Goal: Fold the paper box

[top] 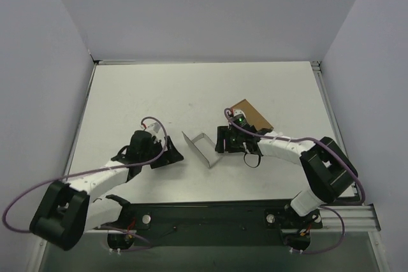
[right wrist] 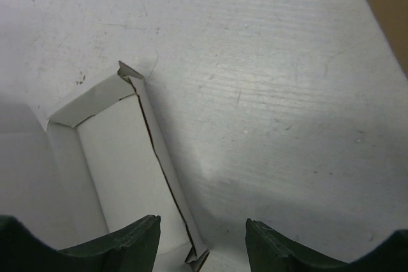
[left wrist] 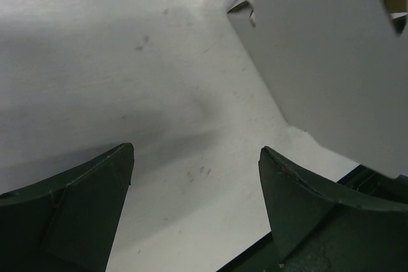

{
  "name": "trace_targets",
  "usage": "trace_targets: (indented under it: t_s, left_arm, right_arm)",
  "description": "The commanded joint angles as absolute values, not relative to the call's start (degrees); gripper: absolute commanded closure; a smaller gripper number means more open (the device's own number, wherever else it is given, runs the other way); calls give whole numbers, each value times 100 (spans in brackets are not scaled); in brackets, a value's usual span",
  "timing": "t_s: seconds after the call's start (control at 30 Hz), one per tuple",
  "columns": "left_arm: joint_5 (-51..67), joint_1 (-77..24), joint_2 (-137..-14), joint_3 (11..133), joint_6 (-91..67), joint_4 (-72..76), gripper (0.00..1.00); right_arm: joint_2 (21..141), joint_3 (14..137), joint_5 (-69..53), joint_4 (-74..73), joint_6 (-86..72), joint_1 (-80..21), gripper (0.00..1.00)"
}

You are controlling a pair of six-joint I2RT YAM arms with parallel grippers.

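One partly folded paper box point(top: 201, 150) stands at frame centre on the table point(top: 159, 93), one brown box point(top: 254, 114) to its upper right, flanked by left fingers point(top: 172, 155) and right fingers point(top: 222, 139), both released, grasping nothing.

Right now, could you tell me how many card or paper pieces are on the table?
2. The paper box sits partly folded between the left hand and the right hand; a brown cardboard piece lies beyond the right hand, partly hidden.

Matt, smooth card paper box point(top: 201, 149)
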State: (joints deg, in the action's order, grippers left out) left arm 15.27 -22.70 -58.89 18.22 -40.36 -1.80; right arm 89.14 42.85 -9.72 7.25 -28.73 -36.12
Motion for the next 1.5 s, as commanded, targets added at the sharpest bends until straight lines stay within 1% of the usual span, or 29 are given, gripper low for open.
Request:
trace_targets:
  t_s: [0.0,0.1,0.17,0.27,0.33,0.4,0.5,0.57,0.63,0.7,0.73,0.77,0.83,0.87,0.93,0.97,1.03,1.07,1.17,1.2,1.33,1.47]
  left_arm:
    - [1327,-2444,-7424,2618,-3938,1291,10]
    - [1519,-2373,-8339,2952,-3745,2072,10]
    - [2011,-2373,-8926,3346,-3622,2705,10]
    - [2617,-2504,-9507,3847,-3604,3373,11]
    - [2794,-2583,-9702,4033,-3586,3855,11]
    - [2865,-2575,-9870,4313,-3551,3894,11]
    - [2446,-2382,-9660,4447,-3341,3079,11]
    - [2260,-2242,-9162,4351,-3052,2805,11]
    - [1506,-2232,-8669,4202,-2796,1980,11]
    - [987,-2241,-7869,3879,-2532,1479,10]
    - [889,-2241,-7579,3737,-2496,1390,10]
    - [809,-2241,-6985,3579,-2479,1310,10]
    - [634,-2241,-6375,3193,-2479,942,10]
    - [555,-2215,-5824,3103,-2600,784,9]
    - [152,-2206,-5294,2841,-2846,178,9]
    - [45,-2206,-4804,2717,-3248,10,9]
    - [-60,-2215,-4092,2357,-3567,-403,9]
    - [-88,-2215,-3878,2016,-3821,-509,9]
    - [0,-2232,-3297,1505,-4147,-835,10]
    - [218,-2259,-3191,1416,-4209,-905,10]
    - [544,-2346,-2761,1117,-4543,-1054,12]
    - [694,-2347,-2602,713,-4895,-608,13]
  right_arm:
    - [8825,4140,-668,923,-3128,-4050,44]
    - [8658,3930,-843,1028,-3243,-4340,44]
    - [8526,3763,-1334,1300,-3444,-4525,44]
    - [8175,3358,-1836,1853,-3884,-4798,44]
    - [7858,3087,-1986,2126,-4164,-4834,44]
    - [7604,3059,-1873,1961,-4184,-4799,44]
    - [7305,3181,-1232,970,-3842,-4729,44]
    - [7146,3260,-1029,730,-3570,-4545,43]
    - [6918,3261,-1089,659,-3420,-4299,41]
    - [6856,3313,-1536,834,-3008,-3842,40]
    - [6855,3340,-1634,887,-2841,-3719,39]
    - [6890,3427,-1722,922,-2674,-3535,38]
    - [7074,3524,-1907,1107,-2093,-3446,36]
    - [7188,3568,-1925,1168,-1996,-3384,36]
    - [7540,3595,-2030,1510,-2004,-3270,36]
    - [7802,3577,-2074,1677,-2065,-3209,36]
    - [8032,3455,-2258,2204,-2310,-3155,36]
    - [8129,3402,-2337,2389,-2390,-3147,36]
    - [8550,3182,-2610,3110,-2671,-3182,37]
    - [8613,3164,-2636,3303,-2724,-3199,37]
    - [8675,2998,-2489,3472,-2935,-3453,38]
    - [8412,2734,-2006,3322,-3206,-3963,39]
